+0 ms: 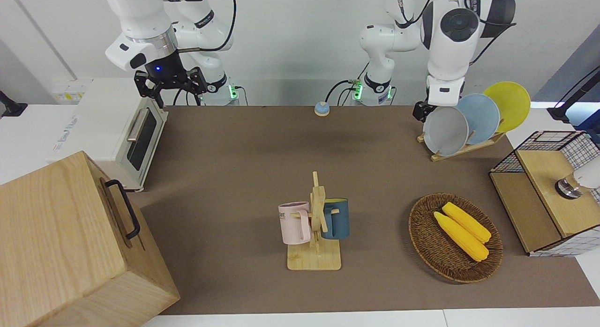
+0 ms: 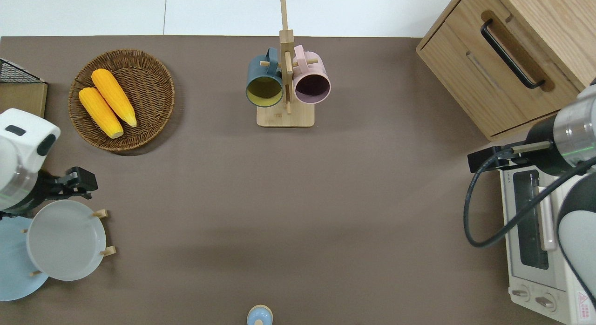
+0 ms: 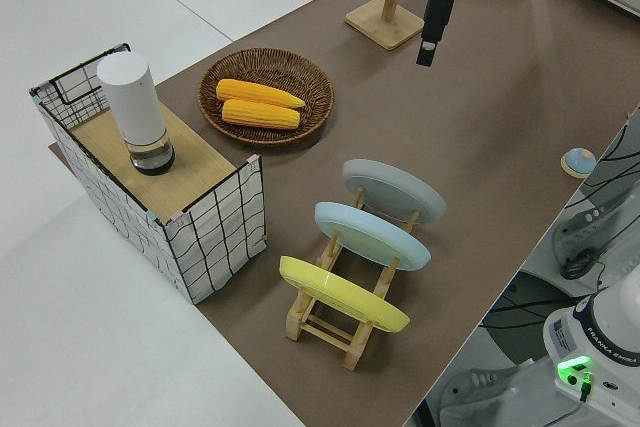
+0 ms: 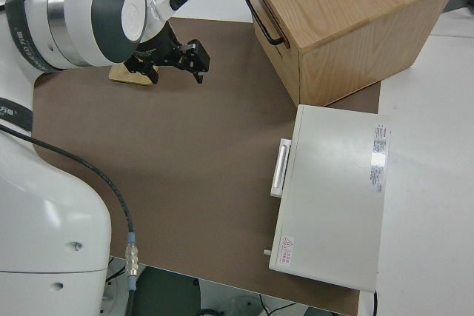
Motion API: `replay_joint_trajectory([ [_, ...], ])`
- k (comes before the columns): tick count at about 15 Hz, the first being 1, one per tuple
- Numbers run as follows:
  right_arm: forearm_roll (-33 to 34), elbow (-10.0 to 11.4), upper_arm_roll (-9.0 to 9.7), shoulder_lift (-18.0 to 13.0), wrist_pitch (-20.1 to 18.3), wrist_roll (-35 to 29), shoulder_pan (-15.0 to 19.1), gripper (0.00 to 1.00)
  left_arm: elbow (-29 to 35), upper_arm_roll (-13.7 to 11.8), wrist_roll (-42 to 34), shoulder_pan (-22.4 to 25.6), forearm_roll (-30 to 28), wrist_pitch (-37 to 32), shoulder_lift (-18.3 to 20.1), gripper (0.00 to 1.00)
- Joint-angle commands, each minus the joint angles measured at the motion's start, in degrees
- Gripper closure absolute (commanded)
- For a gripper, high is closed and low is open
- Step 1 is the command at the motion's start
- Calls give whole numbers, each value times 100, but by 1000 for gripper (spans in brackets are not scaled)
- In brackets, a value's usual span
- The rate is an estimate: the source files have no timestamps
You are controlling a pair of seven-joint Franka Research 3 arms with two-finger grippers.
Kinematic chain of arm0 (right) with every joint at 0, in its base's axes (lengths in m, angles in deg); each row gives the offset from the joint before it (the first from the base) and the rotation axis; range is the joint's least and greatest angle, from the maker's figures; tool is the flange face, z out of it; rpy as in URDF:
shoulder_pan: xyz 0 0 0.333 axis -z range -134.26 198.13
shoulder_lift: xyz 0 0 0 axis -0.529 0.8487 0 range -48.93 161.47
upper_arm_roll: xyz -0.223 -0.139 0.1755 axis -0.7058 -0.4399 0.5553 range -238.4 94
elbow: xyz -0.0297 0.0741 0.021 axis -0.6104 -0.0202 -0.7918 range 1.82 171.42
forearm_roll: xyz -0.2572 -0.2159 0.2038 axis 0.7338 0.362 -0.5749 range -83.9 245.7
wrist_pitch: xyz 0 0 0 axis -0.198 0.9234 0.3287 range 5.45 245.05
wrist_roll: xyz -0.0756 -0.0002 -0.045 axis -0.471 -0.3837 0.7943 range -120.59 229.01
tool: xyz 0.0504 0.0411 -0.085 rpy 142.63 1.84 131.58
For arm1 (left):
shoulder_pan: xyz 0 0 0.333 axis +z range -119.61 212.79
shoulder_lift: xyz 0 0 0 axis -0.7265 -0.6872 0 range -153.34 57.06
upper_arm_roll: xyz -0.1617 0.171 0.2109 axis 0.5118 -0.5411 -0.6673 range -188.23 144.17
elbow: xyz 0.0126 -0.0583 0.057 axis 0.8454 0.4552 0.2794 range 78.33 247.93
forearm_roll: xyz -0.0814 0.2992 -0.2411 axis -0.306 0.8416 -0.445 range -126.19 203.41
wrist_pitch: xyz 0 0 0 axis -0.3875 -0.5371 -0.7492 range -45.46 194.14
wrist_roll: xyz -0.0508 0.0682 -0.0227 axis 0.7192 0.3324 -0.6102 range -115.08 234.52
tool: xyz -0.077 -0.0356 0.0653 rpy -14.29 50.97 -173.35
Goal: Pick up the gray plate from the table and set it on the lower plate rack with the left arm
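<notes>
The gray plate (image 1: 445, 131) stands on edge in the lowest slot of the lower plate rack (image 1: 461, 150), at the left arm's end of the table (image 1: 243, 144). It also shows in the overhead view (image 2: 65, 240) and in the left side view (image 3: 393, 190). My left gripper (image 2: 91, 184) hangs over the table beside the plate's rim, apart from it, open and empty; it also shows in the front view (image 1: 418, 112). My right gripper (image 1: 171, 83) is open and parked.
A light blue plate (image 1: 480, 117) and a yellow plate (image 1: 508, 104) fill the rack's higher slots. A wicker basket (image 1: 422, 245) with corn, a wire basket (image 1: 543, 191), a mug stand (image 1: 318, 224), a toaster oven (image 1: 126, 130), a wooden cabinet (image 1: 70, 242) and a bell (image 1: 321, 108) are on or beside the table.
</notes>
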Motion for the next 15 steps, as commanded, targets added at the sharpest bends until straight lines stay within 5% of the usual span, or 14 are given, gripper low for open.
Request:
replay_joint_trajectory([
  [1, 8, -51, 98, -7, -81, -69, 106, 17, -105, -290, -1085, -2, -392, 9, 157, 9],
  [7, 8, -51, 98, -15, -81, -69, 106, 17, -105, -404, -2378, -2, -761, -79, 184, 9],
  [11, 8, -51, 98, -15, -81, -69, 115, 17, -35, -756, -2617, -11, -999, -62, 324, 9],
  [15, 8, -51, 98, -7, -81, -69, 106, 17, -34, -748, -2398, -20, -1008, 17, 315, 7],
])
